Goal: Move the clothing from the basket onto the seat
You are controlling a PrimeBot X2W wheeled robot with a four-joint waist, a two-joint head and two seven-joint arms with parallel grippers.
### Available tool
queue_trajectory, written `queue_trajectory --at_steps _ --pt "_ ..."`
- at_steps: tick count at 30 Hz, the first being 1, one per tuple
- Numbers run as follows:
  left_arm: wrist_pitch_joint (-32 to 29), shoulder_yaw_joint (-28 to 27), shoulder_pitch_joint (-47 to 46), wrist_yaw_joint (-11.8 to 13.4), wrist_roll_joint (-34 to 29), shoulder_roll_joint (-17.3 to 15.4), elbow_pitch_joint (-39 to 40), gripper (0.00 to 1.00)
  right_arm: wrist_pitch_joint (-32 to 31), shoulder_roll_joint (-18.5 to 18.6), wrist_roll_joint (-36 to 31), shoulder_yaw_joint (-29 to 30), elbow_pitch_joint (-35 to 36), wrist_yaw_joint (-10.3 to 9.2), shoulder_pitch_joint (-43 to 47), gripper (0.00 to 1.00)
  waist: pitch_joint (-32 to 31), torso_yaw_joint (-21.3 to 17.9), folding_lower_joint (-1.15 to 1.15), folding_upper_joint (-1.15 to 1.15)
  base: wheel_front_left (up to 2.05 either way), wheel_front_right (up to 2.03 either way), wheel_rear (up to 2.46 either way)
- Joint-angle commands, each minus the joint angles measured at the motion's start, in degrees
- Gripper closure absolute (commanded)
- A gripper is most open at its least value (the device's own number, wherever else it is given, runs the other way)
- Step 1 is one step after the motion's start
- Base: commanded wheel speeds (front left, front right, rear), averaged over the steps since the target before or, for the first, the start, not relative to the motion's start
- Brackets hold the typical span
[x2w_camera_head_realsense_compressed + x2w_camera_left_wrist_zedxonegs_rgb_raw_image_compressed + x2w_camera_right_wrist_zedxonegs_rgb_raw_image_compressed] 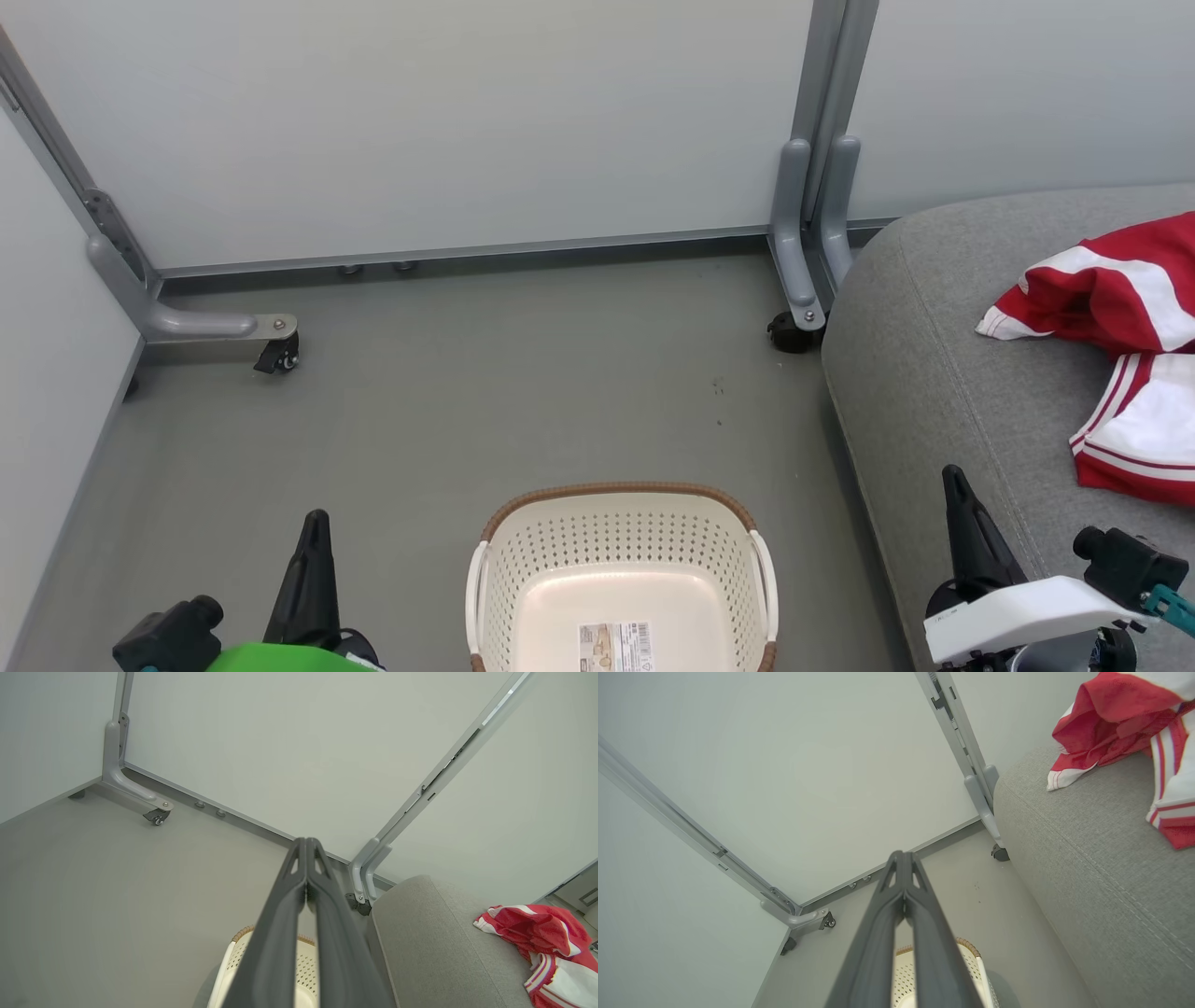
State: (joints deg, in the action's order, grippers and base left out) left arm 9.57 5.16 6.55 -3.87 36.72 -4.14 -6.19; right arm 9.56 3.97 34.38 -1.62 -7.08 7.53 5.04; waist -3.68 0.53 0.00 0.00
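Right of the right gripper [954, 481] the clothing [1120, 289] lies on the seat [934, 373], likely why it and the left gripper [317, 523] sit clenched, empty.

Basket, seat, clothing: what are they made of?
Basket: looks like glossy cream moulded plastic, perforated walls; brown rim woven-look, possibly plastic too. Seat: matte grey woven upholstery, stitched seam. Clothing: soft red-and-white fabric, probably synthetic sportswear; crumples loosely.

Head view: high, facing forward and down, with the basket [623, 551] at bottom centre and the seat [934, 355] at right.
Left wrist view: above the basket, sighting along the left tool [306, 842] toward the wall [303, 742].
Right wrist view: along the right tool [903, 855], nearer the seat.
Shared: basket rim, seat edge, clothing [1111, 280] — all three views.
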Motion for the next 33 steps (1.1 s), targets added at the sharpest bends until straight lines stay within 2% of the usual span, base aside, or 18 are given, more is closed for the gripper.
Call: queue_trajectory --at_steps 1,33 --pt "-0.3 -0.5 -2.1 -0.4 2.5 -0.4 0.3 1.0 -0.5 0.3 2.5 0.3 0.4 -0.02 -1.9 1.0 0.1 0.0 0.0 0.0 0.0 0.0 0.0" --pt "-5.9 -3.8 -6.9 -1.9 27.0 -1.0 -3.0 1.0 -6.1 0.9 27.8 2.2 -2.6 -0.02 -6.1 1.0 1.3 -0.2 0.0 0.0 0.0 0.0 0.0"
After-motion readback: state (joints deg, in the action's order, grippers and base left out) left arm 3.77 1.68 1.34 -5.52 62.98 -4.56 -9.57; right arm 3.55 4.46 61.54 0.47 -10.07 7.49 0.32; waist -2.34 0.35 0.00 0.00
